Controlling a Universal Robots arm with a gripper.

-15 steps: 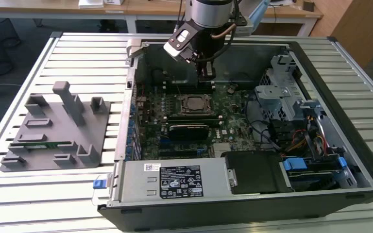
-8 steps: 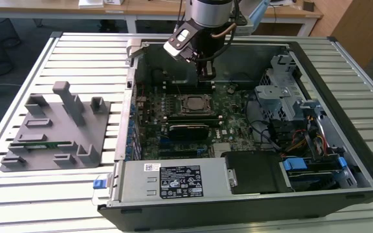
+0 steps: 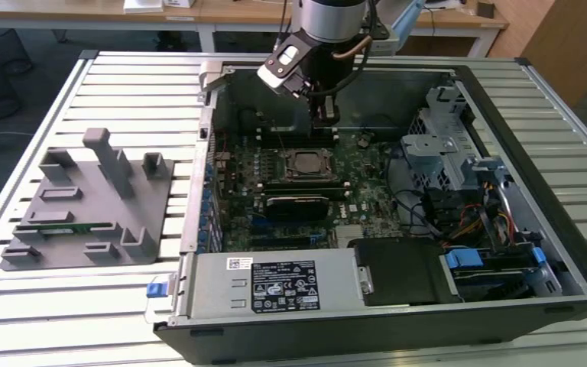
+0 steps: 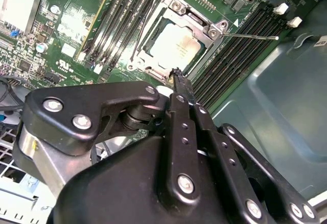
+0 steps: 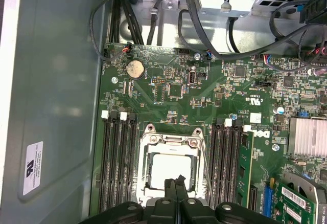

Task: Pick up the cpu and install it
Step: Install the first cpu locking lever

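Observation:
The cpu lies flat in the socket frame in the middle of the green motherboard, its pale silver top showing in both wrist views. My gripper hangs inside the open computer case, a little above the board and just beyond the socket's far edge in the exterior view. The two black fingers are pressed together with nothing between them; their tips point down at the edge of the socket. The socket's thin wire lever stands out to one side.
Black memory slots flank the socket. Case walls, a drive cage and cables crowd the exterior view's right. A grey fixture block with a green memory stick lies on the slatted table at the exterior view's left.

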